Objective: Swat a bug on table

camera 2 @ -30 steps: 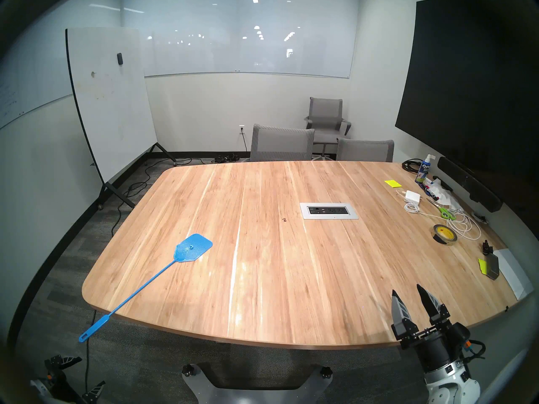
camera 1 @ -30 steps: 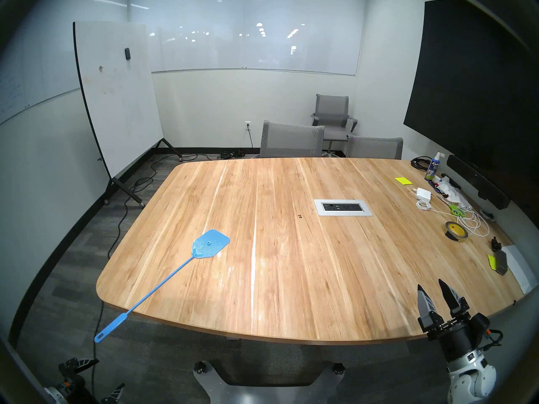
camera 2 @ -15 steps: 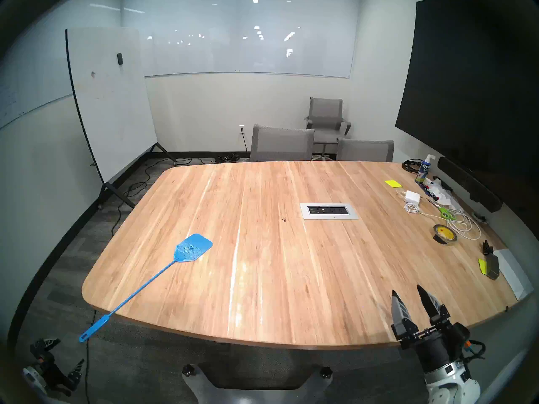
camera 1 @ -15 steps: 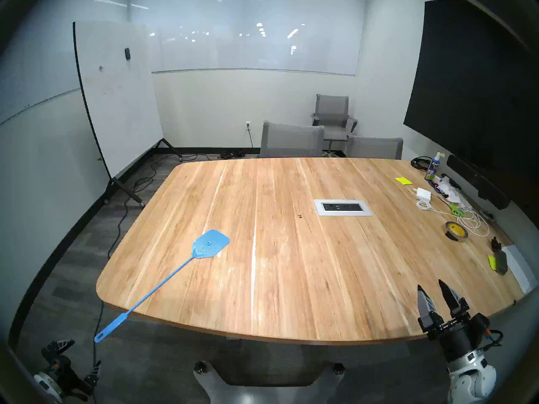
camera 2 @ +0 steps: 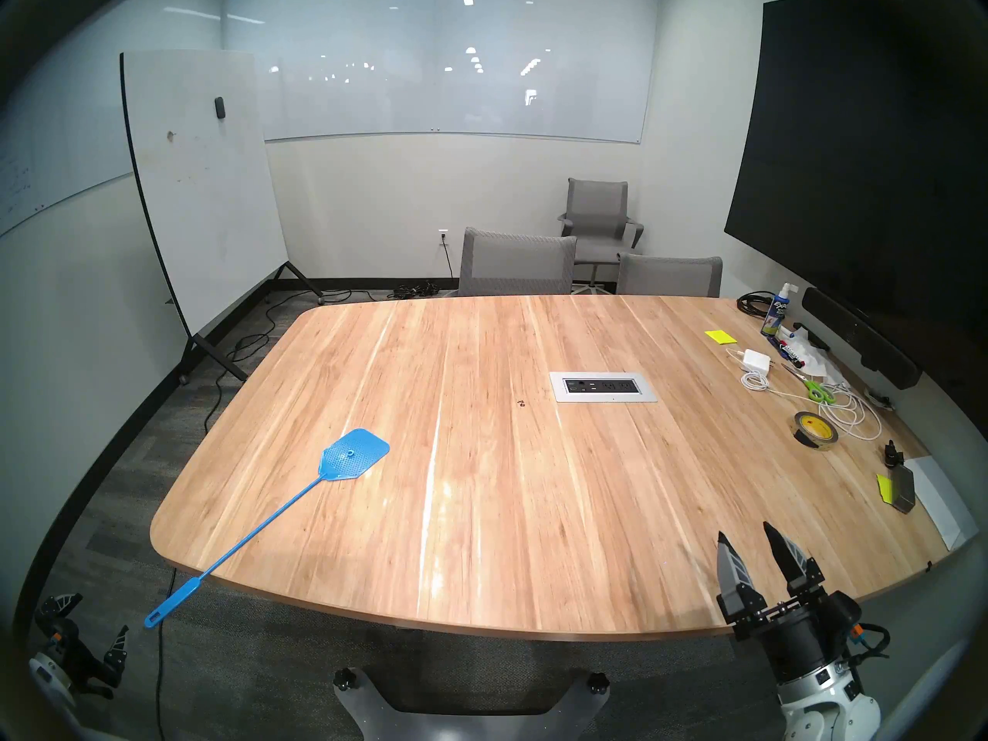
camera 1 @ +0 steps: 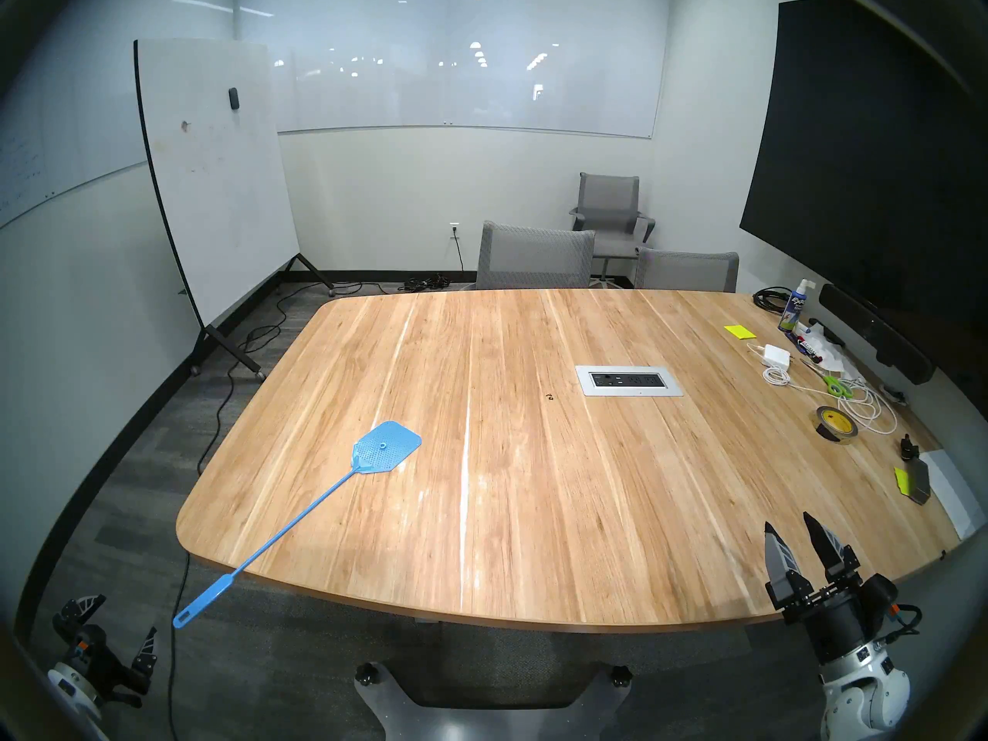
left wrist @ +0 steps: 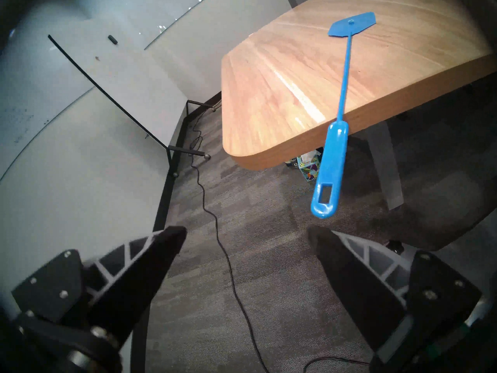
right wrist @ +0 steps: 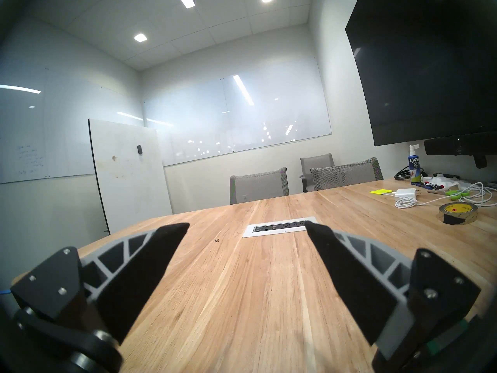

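Table (camera 1: 534,510) carries bug (camera 1: 549,397) and swatter (camera 1: 386,448) (both grippers spread wide, empty) near whiteboard (camera 1: 214,178).

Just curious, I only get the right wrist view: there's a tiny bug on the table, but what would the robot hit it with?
Observer: A blue fly swatter lies on the table, near its left front corner.
Operator: Is anything holding it?
Observer: No. Its handle overhangs the table edge; the left claw is open and empty, short of it.
Operator: Far from the bug?
Observer: Yes, the bug sits well apart from the swatter head.
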Robot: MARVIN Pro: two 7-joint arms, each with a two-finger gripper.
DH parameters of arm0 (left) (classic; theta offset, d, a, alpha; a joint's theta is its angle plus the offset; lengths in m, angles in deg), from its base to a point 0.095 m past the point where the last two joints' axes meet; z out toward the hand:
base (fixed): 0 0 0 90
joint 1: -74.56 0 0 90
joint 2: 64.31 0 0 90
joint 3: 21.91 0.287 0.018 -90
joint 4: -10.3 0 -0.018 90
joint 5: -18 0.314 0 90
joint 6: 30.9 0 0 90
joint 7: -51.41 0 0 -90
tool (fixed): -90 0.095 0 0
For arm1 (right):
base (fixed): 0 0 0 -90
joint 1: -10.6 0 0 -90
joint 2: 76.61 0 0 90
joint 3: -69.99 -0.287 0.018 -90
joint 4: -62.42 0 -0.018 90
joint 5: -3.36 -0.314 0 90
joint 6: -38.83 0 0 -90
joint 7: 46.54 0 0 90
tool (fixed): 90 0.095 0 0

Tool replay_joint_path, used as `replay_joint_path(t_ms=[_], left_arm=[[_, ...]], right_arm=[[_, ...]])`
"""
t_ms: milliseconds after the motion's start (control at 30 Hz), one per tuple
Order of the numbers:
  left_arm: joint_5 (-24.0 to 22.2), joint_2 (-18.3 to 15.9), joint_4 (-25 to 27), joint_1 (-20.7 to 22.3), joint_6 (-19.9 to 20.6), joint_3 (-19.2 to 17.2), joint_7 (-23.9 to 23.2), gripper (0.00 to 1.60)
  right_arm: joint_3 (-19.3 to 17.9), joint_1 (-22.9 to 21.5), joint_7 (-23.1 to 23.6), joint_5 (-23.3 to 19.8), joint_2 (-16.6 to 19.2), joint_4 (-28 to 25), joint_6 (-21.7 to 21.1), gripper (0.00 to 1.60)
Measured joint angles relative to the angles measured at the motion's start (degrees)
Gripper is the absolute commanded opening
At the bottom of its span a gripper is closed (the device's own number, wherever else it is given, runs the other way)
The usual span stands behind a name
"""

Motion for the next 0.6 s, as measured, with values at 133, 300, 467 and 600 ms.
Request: replay_joint_path(t_ms=[133,300,467,600], left_arm=[[-1.5,-0.1,0.0,0.3,0.1,0.0,0.9,1.60],[-4.0,-0.1,0.0,0.3,0.1,0.2,0.8,1.60],[-5.7,-0.4,-0.5,0.4,0.0,1.3,-1.1,1.60],[-6.3,-0.9,-2.0,0.9,0.0,2.7,-2.9,1.60]], right_arm=[[0.0,0.0,0.0,0.0,0.0,0.0,0.0,1.60],[0.0,0.0,0.0,0.0,0.0,0.0,0.0,1.60],[0.0,-0.1,0.0,0.0,0.0,0.0,0.0,1.60],[0.0,-0.1,0.0,0.0,-0.1,0.0,0.0,1.60]])
